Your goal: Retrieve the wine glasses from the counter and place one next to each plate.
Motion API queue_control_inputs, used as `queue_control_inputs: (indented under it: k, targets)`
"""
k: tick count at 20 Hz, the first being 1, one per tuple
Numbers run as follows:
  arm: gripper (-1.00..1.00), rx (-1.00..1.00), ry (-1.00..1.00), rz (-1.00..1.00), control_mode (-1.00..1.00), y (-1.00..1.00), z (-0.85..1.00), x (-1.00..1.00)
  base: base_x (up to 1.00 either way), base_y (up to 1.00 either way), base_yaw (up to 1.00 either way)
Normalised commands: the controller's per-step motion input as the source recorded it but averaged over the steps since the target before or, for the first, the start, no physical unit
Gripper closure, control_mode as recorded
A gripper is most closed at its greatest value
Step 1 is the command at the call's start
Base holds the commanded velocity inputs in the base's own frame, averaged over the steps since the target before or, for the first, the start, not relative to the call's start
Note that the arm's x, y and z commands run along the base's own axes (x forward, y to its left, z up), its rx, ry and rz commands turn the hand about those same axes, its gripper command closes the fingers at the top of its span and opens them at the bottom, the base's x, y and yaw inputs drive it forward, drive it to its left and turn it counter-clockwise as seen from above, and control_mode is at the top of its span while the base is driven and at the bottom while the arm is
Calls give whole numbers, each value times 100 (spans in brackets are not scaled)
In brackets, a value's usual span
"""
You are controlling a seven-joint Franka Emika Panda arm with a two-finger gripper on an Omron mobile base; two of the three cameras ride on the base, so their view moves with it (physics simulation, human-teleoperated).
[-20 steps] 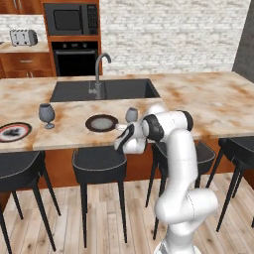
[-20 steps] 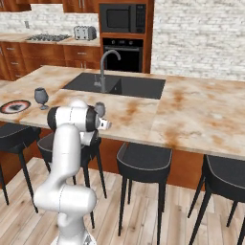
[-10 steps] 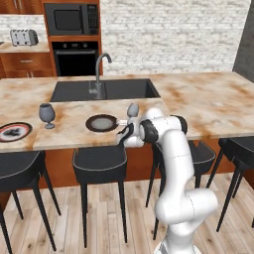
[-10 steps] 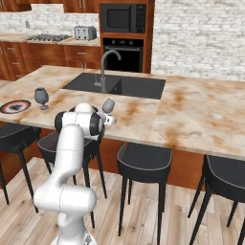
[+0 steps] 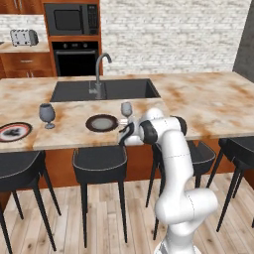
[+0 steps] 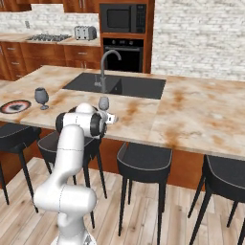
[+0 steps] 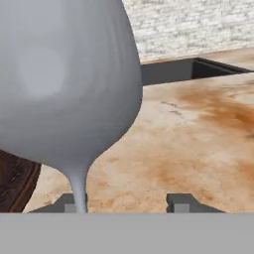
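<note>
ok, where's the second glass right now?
The smaller glass stands on the island top just right of the grey plate, in front of the sink, with the gripper at its stem.

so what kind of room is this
A home kitchen, rendered: a stone-topped island with a black sink and bar stools, and a built-in oven with a microwave behind it.

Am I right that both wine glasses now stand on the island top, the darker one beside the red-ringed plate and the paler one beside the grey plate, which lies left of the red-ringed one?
Not quite: the grey plate lies right of the red-ringed plate, as the left base view shows. The darker glass and the paler glass stand as you say.
</note>
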Motion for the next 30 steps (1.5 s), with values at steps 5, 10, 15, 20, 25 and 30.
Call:
queue_control_inputs:
  k: [5,10,15,20,25,30]
  targets:
    - [-100,-14,-51,4,-100,-12,-93,-69,0,0,0]
    - [-100,0,-35,0,-100,-26,-56,-36,0,0,0]
    - [-100,0,-6,0,-100,-4,-8,0,0,0,0]
    - [-100,0,0,0,-100,0,-7,-24,0,0,0]
    - [-100,0,-1,0,-100,0,-6,-71,0,0,0]
    - [-100,1,-18,0,-100,-5,19,-100,0,0,0]
